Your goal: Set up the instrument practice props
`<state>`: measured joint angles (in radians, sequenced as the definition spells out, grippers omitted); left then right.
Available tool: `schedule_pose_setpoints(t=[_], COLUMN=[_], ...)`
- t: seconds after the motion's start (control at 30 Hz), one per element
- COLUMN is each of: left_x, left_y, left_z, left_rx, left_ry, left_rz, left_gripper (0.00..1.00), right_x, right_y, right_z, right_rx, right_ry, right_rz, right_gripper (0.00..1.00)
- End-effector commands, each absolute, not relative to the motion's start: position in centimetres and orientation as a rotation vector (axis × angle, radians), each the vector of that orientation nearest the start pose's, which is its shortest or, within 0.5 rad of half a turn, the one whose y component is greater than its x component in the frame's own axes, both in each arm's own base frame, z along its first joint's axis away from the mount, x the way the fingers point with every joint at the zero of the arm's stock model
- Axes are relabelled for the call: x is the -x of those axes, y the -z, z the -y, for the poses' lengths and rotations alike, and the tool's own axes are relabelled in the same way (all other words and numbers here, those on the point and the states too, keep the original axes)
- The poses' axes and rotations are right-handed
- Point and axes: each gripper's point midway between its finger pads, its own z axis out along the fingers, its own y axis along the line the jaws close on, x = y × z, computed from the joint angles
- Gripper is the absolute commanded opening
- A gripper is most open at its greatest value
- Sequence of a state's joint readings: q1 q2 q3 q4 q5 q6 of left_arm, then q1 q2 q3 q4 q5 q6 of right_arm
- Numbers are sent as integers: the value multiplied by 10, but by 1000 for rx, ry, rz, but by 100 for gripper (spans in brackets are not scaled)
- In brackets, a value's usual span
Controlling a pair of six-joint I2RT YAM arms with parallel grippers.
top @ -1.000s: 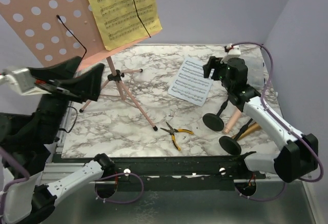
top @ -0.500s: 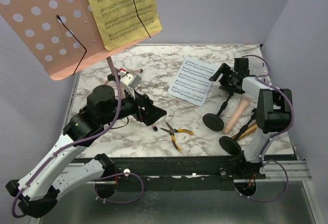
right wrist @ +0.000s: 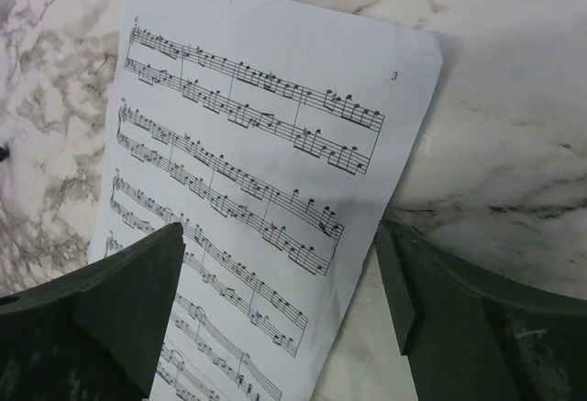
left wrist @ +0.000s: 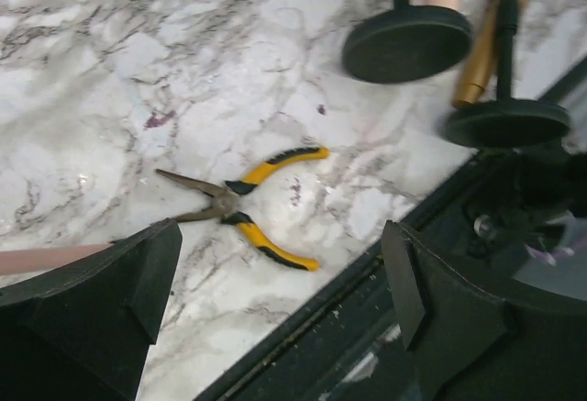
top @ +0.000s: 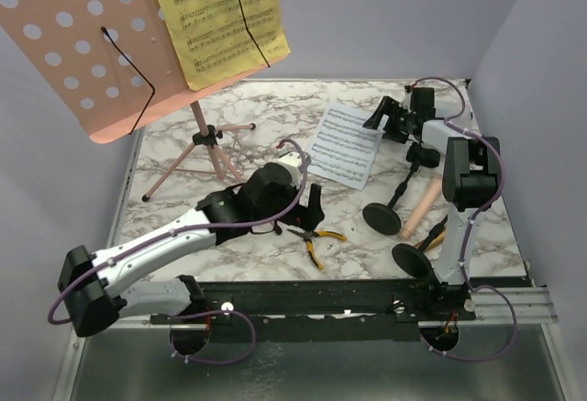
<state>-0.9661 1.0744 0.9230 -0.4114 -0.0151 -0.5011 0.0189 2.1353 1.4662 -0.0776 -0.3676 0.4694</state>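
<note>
The pink music rack point(top: 73, 43) stands on its tripod at the back left, with a yellow sheet-music page point(top: 215, 16) clipped on its perforated desk. A white sheet-music page point(top: 341, 144) point(right wrist: 248, 172) lies flat on the marble. My right gripper point(top: 378, 118) point(right wrist: 280, 300) hovers open over that page's right edge, one finger above the paper and one above bare table. At the right lie two black round-based holders point(top: 381, 216) point(top: 411, 259), a pink microphone point(top: 420, 208) and a gold microphone point(top: 447, 232). My left gripper point(top: 312, 206) point(left wrist: 280, 291) is open and empty near the front edge.
Yellow-handled pliers point(top: 314, 238) point(left wrist: 243, 204) lie just ahead of the left gripper. A pink tripod leg point(left wrist: 46, 256) ends by its left finger. The table's black front rail point(left wrist: 348, 328) runs under the left gripper. Purple walls close in the back and right.
The left arm swung from the far left to the front middle, over the pliers. The right gripper came down over the white page's edge and opened wider.
</note>
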Motion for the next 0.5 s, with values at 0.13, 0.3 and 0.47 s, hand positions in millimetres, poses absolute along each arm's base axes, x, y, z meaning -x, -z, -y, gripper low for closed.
schedule_pose_setpoints(t=[0.13,0.3,0.47], left_x=[-238,-282,-336], left_y=[-179,-156,-112], left_z=[331,342,336], left_rx=[-515,-331,-98], left_ry=[624,685,625], left_rz=[-2266,-2407,-2558], left_gripper=[99,99,99], right_x=[-497,-474,-456], right_y=[-39,-58,-41], right_z=[-173,-166,-156], right_rx=[55,-83,-291], right_ry=[-878,-861,-886], right_rz=[-2386,-2372,-2458], right_gripper=[93,94,94])
